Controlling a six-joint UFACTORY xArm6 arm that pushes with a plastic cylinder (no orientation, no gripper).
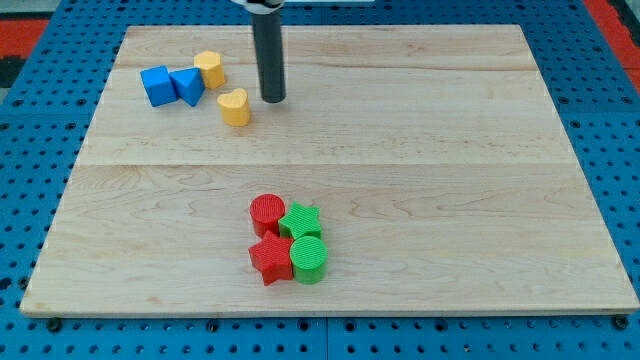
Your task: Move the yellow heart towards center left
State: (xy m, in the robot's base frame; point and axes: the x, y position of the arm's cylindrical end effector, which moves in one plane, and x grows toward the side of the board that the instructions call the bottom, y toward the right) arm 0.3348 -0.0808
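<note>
The yellow heart (234, 106) lies on the wooden board (420, 150) in the upper left part of the view. My tip (272, 99) stands just to the heart's right, a small gap apart and slightly higher in the view. A yellow hexagon-like block (210, 69) sits up and to the left of the heart.
A blue cube (157, 85) and a blue triangle (187, 86) touch each other left of the yellow hexagon. At the lower middle a red cylinder (267, 214), green star (300, 219), red star (270, 259) and green cylinder (309, 259) cluster together.
</note>
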